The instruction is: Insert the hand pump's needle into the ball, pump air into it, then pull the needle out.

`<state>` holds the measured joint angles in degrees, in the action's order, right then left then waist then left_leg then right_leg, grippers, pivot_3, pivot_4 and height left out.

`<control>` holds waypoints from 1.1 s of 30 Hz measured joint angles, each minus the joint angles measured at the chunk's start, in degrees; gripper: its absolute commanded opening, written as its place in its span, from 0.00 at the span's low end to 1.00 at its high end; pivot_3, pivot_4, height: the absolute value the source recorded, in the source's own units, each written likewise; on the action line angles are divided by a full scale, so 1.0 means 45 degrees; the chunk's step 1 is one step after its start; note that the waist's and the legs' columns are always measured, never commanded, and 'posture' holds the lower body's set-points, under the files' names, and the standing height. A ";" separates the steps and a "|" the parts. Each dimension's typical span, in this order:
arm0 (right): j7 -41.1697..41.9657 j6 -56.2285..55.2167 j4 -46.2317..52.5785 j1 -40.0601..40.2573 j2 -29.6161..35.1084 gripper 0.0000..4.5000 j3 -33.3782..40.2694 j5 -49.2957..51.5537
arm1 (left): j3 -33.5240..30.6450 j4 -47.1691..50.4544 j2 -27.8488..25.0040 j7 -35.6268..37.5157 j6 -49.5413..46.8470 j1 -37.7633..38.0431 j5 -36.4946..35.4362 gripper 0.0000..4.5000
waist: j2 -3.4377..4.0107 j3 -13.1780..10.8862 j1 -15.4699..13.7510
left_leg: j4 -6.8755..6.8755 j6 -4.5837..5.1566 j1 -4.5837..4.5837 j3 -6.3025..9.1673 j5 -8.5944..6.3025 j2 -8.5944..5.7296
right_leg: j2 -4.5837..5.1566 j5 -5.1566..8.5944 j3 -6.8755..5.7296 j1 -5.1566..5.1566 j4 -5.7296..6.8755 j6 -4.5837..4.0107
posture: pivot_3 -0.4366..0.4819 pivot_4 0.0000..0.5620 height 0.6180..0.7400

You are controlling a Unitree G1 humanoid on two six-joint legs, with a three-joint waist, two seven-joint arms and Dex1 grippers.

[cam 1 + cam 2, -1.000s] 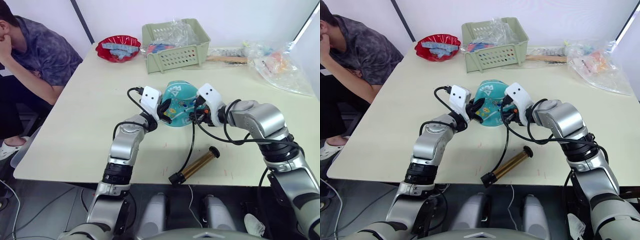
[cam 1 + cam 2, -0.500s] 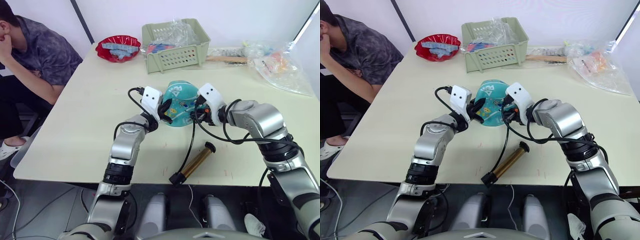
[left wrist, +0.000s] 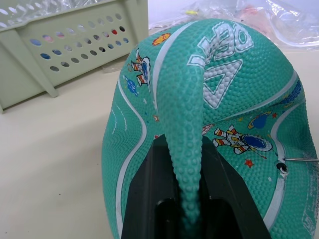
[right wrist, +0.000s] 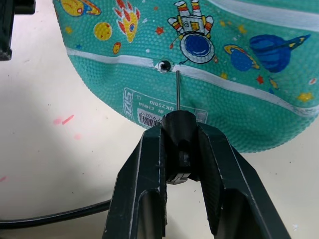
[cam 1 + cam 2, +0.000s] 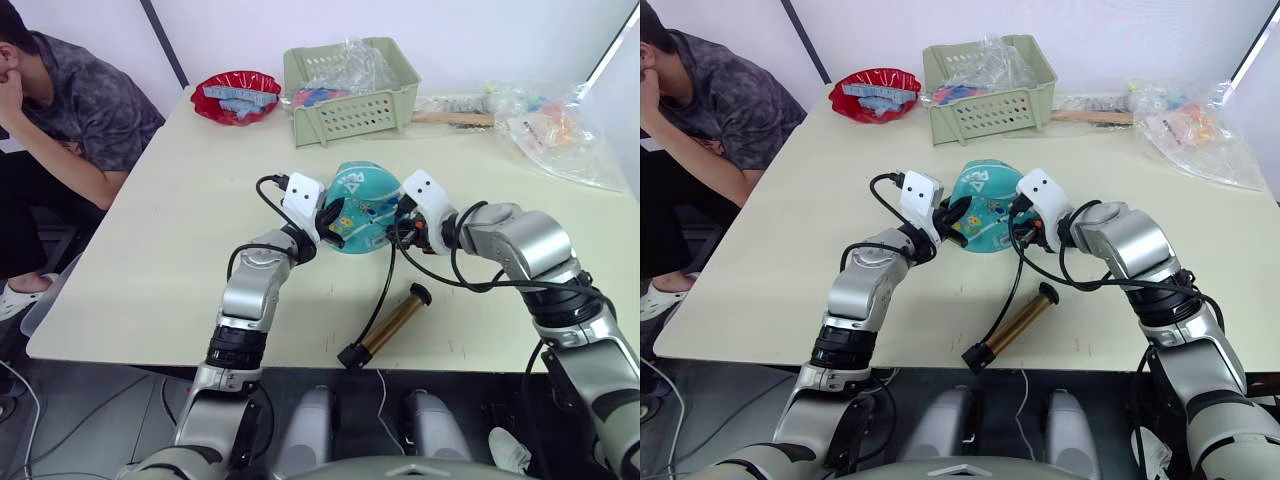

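Note:
The teal ball (image 5: 362, 195) sits partly collapsed at mid-table. My left gripper (image 5: 335, 218) is at its left side, shut on a raised fold of the ball's skin (image 3: 182, 114). At the ball's right side, my right gripper (image 4: 178, 134) is shut on the needle's black fitting. The needle (image 4: 177, 92) points at the ball, and its tip sits just beside the valve hole (image 4: 164, 65), outside it. The brass hand pump (image 5: 393, 322) lies on the table near the front edge. Its black hose (image 5: 381, 290) runs up to my right gripper (image 5: 402, 228).
A green basket (image 5: 350, 110) and a red bowl (image 5: 238, 95) stand behind the ball. Clear plastic bags (image 5: 560, 130) lie at the back right. A person (image 5: 70, 110) sits at the table's left side. The pump lies close to the table's front edge (image 5: 300, 362).
My right gripper has shifted slightly right, away from the ball, with the needle fitting. The pump's handle end swung a little on the table. My left gripper stayed put.

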<state>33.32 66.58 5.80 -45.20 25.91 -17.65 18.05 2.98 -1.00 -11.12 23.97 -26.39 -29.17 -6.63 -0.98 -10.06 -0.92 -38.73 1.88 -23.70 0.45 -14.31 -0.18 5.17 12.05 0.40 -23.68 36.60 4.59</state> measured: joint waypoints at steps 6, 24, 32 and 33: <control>-0.0015 -0.0412 0.0003 0.0094 -0.0130 0.08 0.0004 -0.0098 | -0.0007 0.0006 -0.0003 0.0000 -0.0018 -0.0001 0.0056 0.00 | 0.0000 0.0000 0.0010 | 0.0001 0.0000 0.0000 0.0001 0.0000 0.0000 | 0.0000 0.0000 0.0000 0.0000 0.0000 0.0000 | 0.48 0.27 1.00; 0.0519 -0.1113 0.0093 0.0339 0.0056 0.08 -0.0104 -0.0427 | -0.0006 0.0001 0.0011 0.0001 0.0003 -0.0001 0.0080 0.00 | 0.0000 0.0000 0.0008 | 0.0001 0.0000 -0.0001 0.0001 0.0000 0.0000 | 0.0001 0.0000 0.0001 0.0000 -0.0004 0.0001 | 0.48 0.27 1.00; 0.0597 -0.1557 0.0091 0.0346 -0.0012 0.08 -0.0142 -0.0549 | -0.0005 0.0001 0.0011 0.0010 0.0029 0.0009 0.0088 0.00 | 0.0000 0.0000 0.0008 | 0.0001 0.0000 -0.0002 0.0000 0.0000 0.0000 | 0.0001 0.0001 0.0000 -0.0001 -0.0005 0.0001 | 0.48 0.27 1.00; 0.0598 -0.1583 0.0091 0.0346 -0.0033 0.08 -0.0143 -0.0561 | -0.0004 0.0000 0.0011 0.0013 0.0042 0.0012 0.0088 0.00 | 0.0000 0.0000 0.0007 | 0.0001 0.0000 -0.0002 0.0000 0.0000 -0.0001 | 0.0002 0.0000 0.0000 0.0000 -0.0005 0.0001 | 0.48 0.27 1.00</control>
<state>36.01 59.45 6.21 -43.64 25.76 -18.29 15.52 2.96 -1.00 -11.07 24.03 -26.21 -29.11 -6.23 -0.98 -10.06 -0.89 -38.73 1.88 -23.71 0.45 -14.31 -0.19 5.18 12.05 0.40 -23.68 36.57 4.59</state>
